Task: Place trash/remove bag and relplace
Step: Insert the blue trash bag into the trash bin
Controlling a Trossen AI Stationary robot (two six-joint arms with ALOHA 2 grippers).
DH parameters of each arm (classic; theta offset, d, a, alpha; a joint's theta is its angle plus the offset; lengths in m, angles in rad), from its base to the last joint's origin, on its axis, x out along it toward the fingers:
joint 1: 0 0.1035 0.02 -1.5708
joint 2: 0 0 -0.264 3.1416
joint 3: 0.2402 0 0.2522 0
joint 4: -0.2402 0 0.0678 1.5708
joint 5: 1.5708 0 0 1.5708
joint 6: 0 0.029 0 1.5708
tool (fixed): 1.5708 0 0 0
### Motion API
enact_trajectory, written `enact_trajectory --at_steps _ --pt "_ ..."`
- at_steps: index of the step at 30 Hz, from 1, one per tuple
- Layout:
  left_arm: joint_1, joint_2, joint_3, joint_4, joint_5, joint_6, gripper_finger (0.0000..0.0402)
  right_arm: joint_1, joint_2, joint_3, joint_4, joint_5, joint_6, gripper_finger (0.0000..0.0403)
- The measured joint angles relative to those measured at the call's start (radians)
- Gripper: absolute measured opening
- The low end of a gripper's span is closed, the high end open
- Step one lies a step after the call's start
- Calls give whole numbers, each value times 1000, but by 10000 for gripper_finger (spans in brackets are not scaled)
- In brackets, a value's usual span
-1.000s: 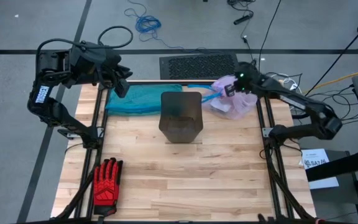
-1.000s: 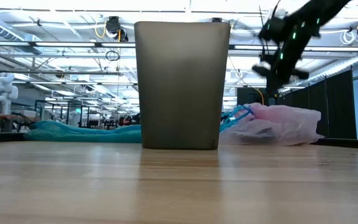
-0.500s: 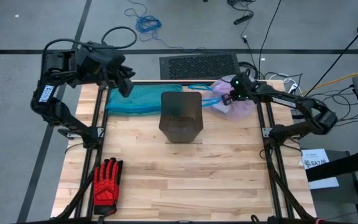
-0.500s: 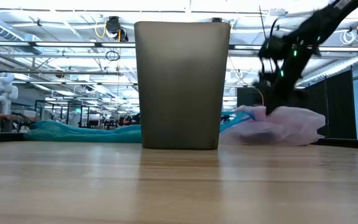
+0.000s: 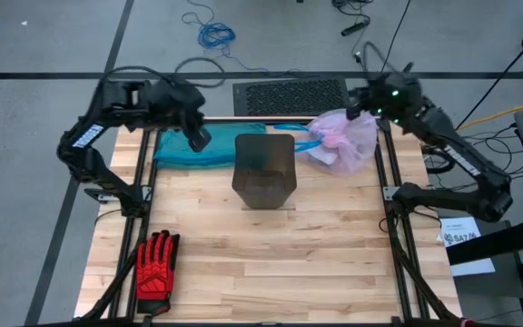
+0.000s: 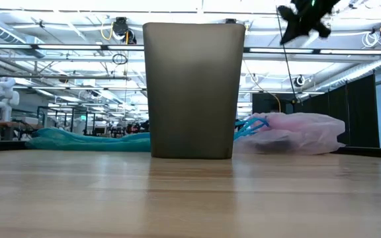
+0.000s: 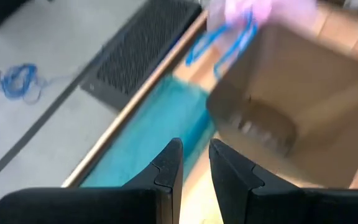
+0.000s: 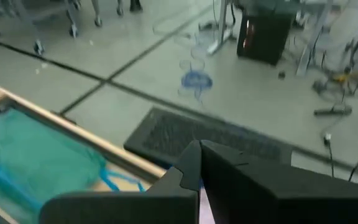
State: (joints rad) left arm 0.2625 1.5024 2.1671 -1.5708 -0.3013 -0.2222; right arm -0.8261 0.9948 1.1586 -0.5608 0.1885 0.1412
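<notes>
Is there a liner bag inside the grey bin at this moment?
No. In the high view the bin shows only its bare dark inside, and the pink bag lies on the table beside it.

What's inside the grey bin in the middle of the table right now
No liner shows in the bin. From above, only its dark bare inner walls are visible; the bottom is too shadowed to tell if any trash sits there.

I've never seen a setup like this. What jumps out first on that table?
A tall grey-brown plastic bin stands mid-table. Behind it lie a teal-blue plastic bag and a crinkly pale pink bin liner, with the right gripper shut above the liner. A red-and-black work glove lies at the near left corner.
</notes>
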Motion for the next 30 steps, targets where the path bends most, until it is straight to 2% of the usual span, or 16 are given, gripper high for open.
enact_trajectory --at_steps 8,13,16,22,26,30 --pt "47 -92 -364 36 54 27 77 0 1 170 -45 0 -47 13" --pt "92 -167 -606 240 158 29 72 0 2 179 -58 -1 -50 29" --pt "157 -221 -727 326 209 91 52 0 3 179 -70 -2 -49 37" --pt "288 -230 -922 374 308 286 4 1 3 179 -66 -6 -41 46" --pt "342 -204 -1014 432 397 349 16 1 3 179 -66 -12 -22 48" --pt "360 -163 -1030 469 422 405 36 3 3 179 -65 -23 -8 48"
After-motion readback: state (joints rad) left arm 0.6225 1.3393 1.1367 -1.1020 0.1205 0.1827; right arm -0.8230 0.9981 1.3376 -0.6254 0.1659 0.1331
